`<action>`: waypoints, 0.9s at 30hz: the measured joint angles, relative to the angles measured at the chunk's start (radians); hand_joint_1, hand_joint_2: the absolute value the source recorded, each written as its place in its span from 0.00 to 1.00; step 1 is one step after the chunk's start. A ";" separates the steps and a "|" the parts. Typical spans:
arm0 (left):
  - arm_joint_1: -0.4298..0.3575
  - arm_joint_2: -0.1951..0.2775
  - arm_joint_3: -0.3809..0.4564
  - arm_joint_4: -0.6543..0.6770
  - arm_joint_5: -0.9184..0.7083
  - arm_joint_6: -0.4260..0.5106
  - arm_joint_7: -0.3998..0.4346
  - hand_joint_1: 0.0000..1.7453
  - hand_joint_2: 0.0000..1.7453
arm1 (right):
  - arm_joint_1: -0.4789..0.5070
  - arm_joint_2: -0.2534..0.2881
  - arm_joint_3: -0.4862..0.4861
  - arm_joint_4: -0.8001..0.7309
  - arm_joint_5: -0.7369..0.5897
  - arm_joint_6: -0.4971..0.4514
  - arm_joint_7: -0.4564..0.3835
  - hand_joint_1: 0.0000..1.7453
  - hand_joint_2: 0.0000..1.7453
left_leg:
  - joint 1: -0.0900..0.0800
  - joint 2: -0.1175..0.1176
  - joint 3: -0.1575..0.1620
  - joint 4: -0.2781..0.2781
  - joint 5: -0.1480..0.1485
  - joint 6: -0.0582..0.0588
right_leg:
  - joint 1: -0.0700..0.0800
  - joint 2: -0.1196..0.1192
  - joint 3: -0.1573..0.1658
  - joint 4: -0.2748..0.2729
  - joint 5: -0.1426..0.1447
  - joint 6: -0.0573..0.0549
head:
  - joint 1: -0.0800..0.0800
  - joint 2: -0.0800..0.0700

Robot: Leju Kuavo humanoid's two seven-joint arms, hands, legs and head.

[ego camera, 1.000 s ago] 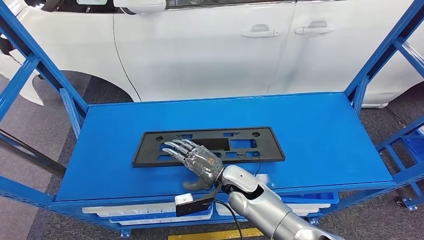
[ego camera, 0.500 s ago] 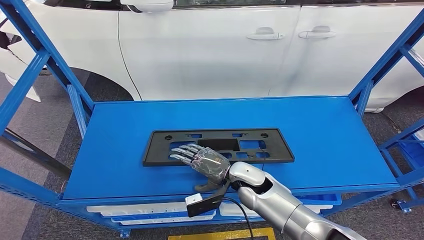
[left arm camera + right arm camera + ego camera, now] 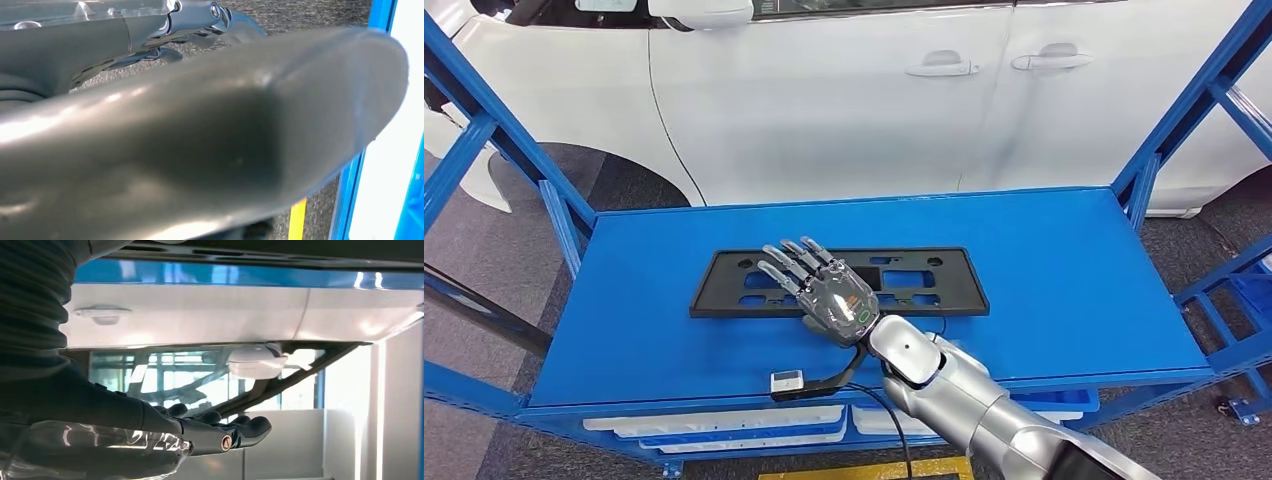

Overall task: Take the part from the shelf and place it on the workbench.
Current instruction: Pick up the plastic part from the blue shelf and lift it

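The flat black rectangular plastic part with cut-out slots (image 3: 839, 282) lies lengthwise on the top board of the blue metal shelf (image 3: 1064, 270), about mid-width and a little toward the near edge, with bare blue board on every side of it. Behind the shelf stands a white car (image 3: 844, 90), its doors close beyond the far edge.

The step in hand looks like nudging the laid-down part toward the far edge: the right robot hand (image 3: 824, 292) hovers over the middle of the part, fingers spread and stretched forward, gripping nothing. Whether the palm touches the plastic I cannot tell. The next move probably calls for pushing the part a little further toward the far edge with the open hand; the part lies flush on the board with no raised lip to catch.

The blue slanted shelf posts (image 3: 1194, 100) flank both ends, so a long part should be pushed straight between them. A small white-tipped device on a black cable (image 3: 787, 381) hangs just over the near edge below the wrist.

The left robot hand (image 3: 150, 35) appears close and blurred in its wrist view; its state I cannot tell.
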 joint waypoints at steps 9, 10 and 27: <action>0.001 0.003 0.000 0.000 -0.013 -0.004 0.006 0.00 0.00 | 0.005 0.022 -0.216 0.131 0.279 -0.009 0.189 0.00 1.00 | -0.006 -0.002 0.098 -0.249 0.137 0.031 | 0.008 0.001 -0.001 0.014 -0.013 0.025 | 0.002 0.000; 0.002 0.003 -0.001 0.000 -0.013 -0.005 0.006 0.00 0.00 | 0.004 0.021 -0.242 0.150 0.301 -0.009 0.199 0.00 1.00 | -0.005 -0.002 0.099 -0.253 0.139 0.038 | 0.007 0.001 -0.002 0.017 -0.017 0.031 | 0.002 0.000; 0.000 0.007 -0.002 0.000 -0.012 -0.021 -0.004 0.00 0.00 | -0.024 -0.011 -0.313 0.304 0.388 0.015 0.243 0.27 1.00 | -0.007 0.000 0.098 -0.218 0.103 0.019 | -0.002 -0.002 -0.002 -0.006 0.009 0.011 | 0.005 0.000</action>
